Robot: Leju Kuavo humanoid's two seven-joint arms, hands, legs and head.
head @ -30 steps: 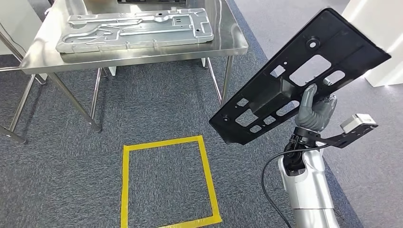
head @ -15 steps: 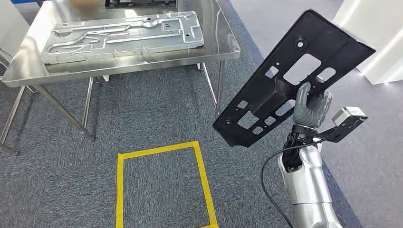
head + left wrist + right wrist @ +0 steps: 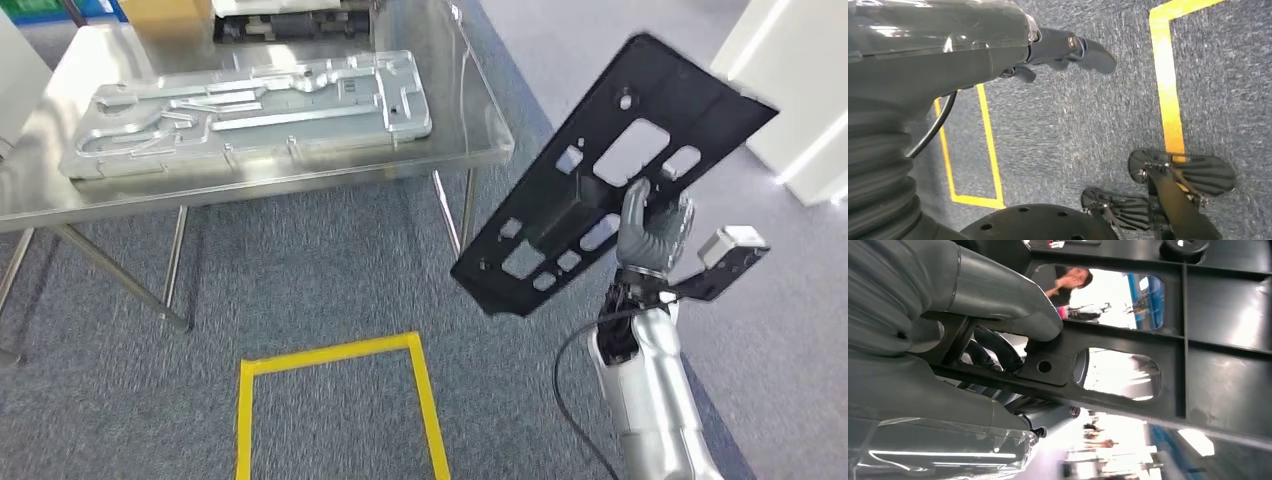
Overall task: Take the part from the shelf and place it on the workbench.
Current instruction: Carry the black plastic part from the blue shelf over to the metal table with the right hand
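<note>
My right hand (image 3: 652, 228) grips a large flat black part (image 3: 600, 170) with several cut-outs and holds it tilted in the air, to the right of the workbench (image 3: 462, 95). In the right wrist view the thumb (image 3: 998, 295) presses on a rib of the black part (image 3: 1228, 305), with the darker fingers reaching around its edge and behind it. The steel workbench stands ahead and to the left, and a silver stamped metal plate (image 3: 250, 110) lies on it. My left hand (image 3: 1068, 47) hangs over the carpet and holds nothing, its fingers apart.
A yellow tape square (image 3: 330, 355) marks the grey carpet in front of the workbench. A black item (image 3: 290, 22) and a cardboard box (image 3: 165, 15) sit at the bench's far side. A white unit (image 3: 800, 100) stands at the right. A person (image 3: 1063, 282) shows through a cut-out.
The whole picture has shifted, so the camera has moved: the workbench now sits lower and nearer in the head view. My right hand keeps the same hold on the black part.
</note>
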